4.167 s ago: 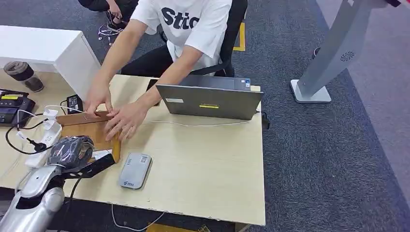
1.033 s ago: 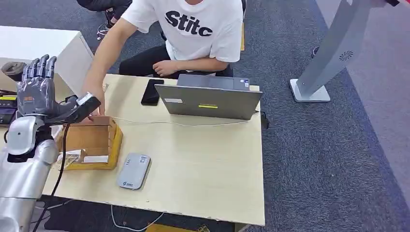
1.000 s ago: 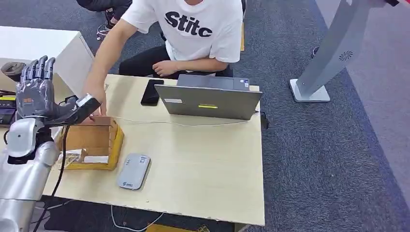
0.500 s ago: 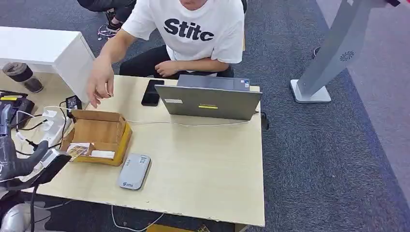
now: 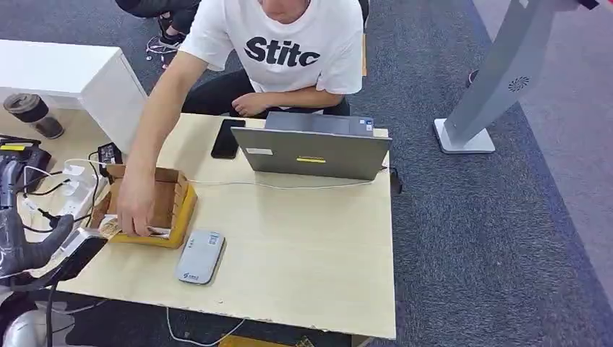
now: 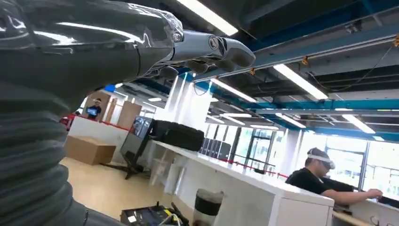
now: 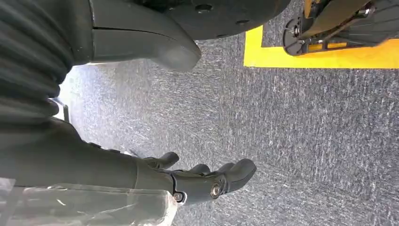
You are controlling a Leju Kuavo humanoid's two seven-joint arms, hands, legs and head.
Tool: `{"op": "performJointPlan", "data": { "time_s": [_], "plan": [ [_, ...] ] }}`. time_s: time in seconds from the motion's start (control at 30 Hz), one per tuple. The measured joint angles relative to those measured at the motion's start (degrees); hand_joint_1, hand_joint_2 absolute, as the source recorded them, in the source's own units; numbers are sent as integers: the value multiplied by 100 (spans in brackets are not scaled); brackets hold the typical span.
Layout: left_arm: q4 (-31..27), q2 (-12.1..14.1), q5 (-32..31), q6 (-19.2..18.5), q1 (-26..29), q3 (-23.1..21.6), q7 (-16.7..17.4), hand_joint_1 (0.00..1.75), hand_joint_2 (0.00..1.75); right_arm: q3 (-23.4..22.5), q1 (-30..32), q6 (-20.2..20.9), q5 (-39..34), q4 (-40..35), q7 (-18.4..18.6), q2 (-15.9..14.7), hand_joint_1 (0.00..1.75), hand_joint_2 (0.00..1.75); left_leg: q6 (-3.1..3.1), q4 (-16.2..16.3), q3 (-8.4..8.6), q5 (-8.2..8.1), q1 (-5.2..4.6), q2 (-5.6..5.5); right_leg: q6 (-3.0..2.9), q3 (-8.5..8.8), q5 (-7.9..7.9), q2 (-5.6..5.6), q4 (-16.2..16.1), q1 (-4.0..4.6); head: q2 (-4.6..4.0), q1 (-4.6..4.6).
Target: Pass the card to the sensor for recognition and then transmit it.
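Head view: the card [image 5: 160, 231] is lying in the near end of the cardboard box [image 5: 182, 202] on the worktop [image 5: 303, 246], mostly covered by a person's hand [image 5: 135, 210] that's reaching down into the box. Can only see a pale sliver of it under their fingertips, so not much detail there. The robot's left hand [image 5: 25, 242] sits off the worktop's near left corner, close to the box but not touching the card or the box. Its thumb sticks out toward the box, and in the left wrist view the fingers [image 6: 221, 47] look stretched out straight, side by side, holding nothing. The grey card sensor [image 5: 201, 255] lies flat just beside the box, on the near side. A laptop [image 5: 312, 150] stands open further back with a black phone [image 5: 226, 138] next to it. Right hand [image 7: 197, 181] hangs over the carpet, fingers stretched open and empty.
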Motion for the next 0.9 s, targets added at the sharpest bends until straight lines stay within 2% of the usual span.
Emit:
{"op": "performJointPlan", "data": {
  "time_s": [0.13,0.33,0.53,0.73,0.9],
  "plan": [
    [-258,-232,284,236,371,140,-357,0,175,-44,1,-2,0,0,-2,11,0,175,1,0,0,-1,-2,1,1,0,-1,0,-1,-1,0,2],
    [-546,-964,655,498,917,359,-929,0,175,-118,3,-66,0,0,-24,33,0,175,2,0,0,-2,-3,-2,3,-1,-2,-2,-5,-1,0,0],
    [-636,-1428,905,465,1088,562,-1135,0,175,-162,4,-68,15,0,-42,37,0,175,1,0,3,-1,-2,-4,2,4,-1,-8,-4,-1,0,-2],
    [-662,-1939,1405,345,1170,870,-1650,0,175,-214,6,-90,15,0,-81,42,0,175,0,0,3,0,-1,-6,2,4,-1,-9,-3,0,0,0],
    [-647,-2494,1746,122,1149,1308,-2142,0,175,-269,8,-107,26,0,-98,68,0,175,1,0,2,-1,-2,-6,2,3,-2,-8,-4,0,0,-2]
  ]
}}
